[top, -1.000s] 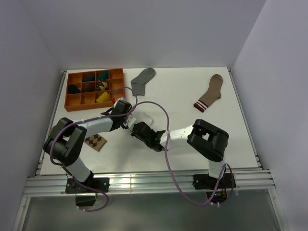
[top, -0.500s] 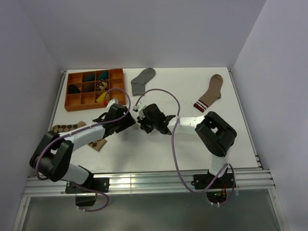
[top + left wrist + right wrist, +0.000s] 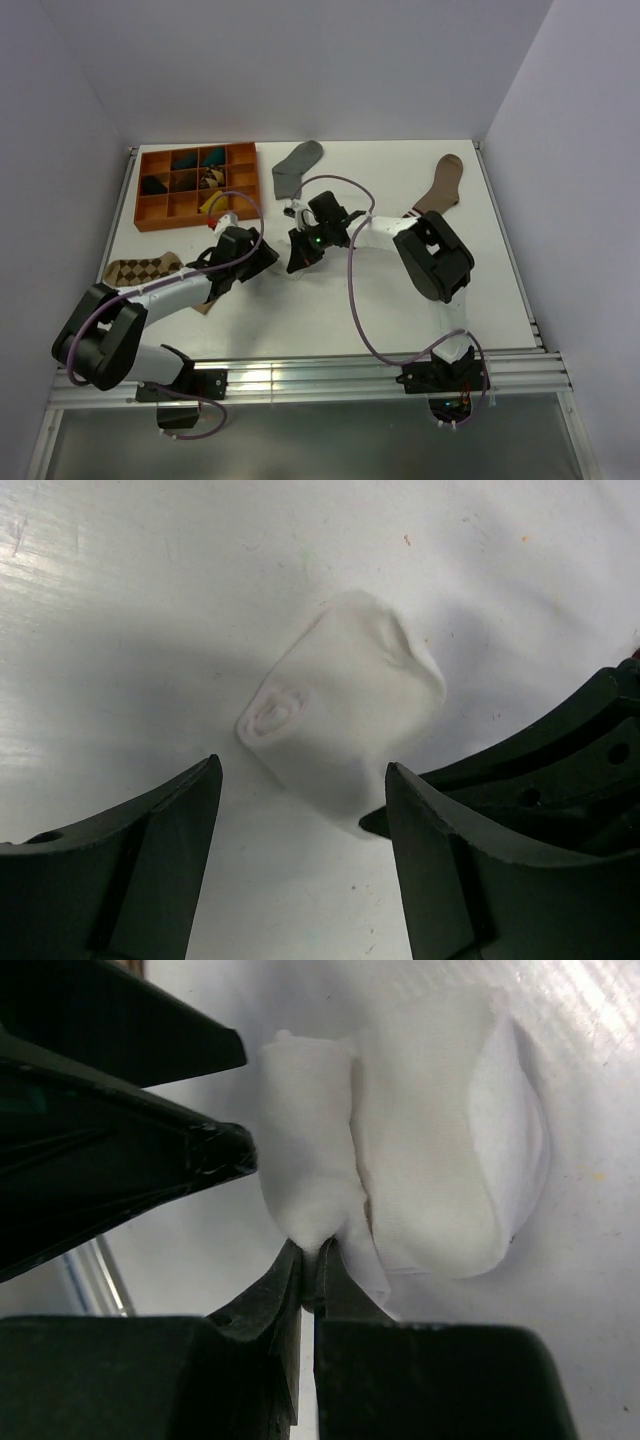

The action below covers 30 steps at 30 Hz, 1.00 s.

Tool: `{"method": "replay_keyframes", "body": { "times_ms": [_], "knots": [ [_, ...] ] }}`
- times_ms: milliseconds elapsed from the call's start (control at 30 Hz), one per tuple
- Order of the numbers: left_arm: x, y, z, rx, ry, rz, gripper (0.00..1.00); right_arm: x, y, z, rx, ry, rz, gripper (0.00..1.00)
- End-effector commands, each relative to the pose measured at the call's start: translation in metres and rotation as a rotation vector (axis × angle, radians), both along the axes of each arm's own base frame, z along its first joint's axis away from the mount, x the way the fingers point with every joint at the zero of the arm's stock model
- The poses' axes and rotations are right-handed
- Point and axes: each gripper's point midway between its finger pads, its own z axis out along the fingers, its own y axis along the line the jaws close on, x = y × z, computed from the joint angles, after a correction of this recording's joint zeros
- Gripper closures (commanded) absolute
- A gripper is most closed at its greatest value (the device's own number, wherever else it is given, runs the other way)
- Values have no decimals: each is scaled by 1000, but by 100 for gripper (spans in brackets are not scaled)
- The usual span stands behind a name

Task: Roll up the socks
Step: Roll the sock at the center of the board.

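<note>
A white sock (image 3: 340,720), rolled into a stubby bundle with its spiral end showing, lies on the white table. My right gripper (image 3: 318,1255) is shut on a fold at the edge of this white sock (image 3: 420,1160). My left gripper (image 3: 303,770) is open just short of the roll and touches nothing. From above, the left gripper (image 3: 265,258) and the right gripper (image 3: 298,255) meet tip to tip mid-table. A grey sock (image 3: 297,165) lies flat at the far middle.
An orange compartment tray (image 3: 141,190) with several small items stands far left. A tan diamond-patterned sock (image 3: 140,268) lies under the left arm. A brown sock with a striped cuff (image 3: 442,185) lies far right, partly behind the right arm. Purple cables loop over both arms.
My left gripper opened, let go of the white roll and drew back to the left. My right gripper shut on the roll's edge while its arm swung toward the far side.
</note>
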Motion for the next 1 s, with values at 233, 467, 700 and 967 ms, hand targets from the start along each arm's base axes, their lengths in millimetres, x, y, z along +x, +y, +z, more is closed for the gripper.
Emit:
{"method": "replay_keyframes", "body": {
  "times_ms": [233,467,700,967],
  "knots": [
    [5,-9,-18,-46,40,50,33,-14,-6,-6,3,207,-5,100],
    [-5,-13,-29,-29,76,57,35,-10,-6,-10,-8,227,-32,100],
    [-9,-9,-42,27,125,66,59,-7,-4,-2,16,195,-47,100],
    [-2,-13,-43,86,134,10,93,0,-17,27,22,-105,-113,66]
  ]
}}
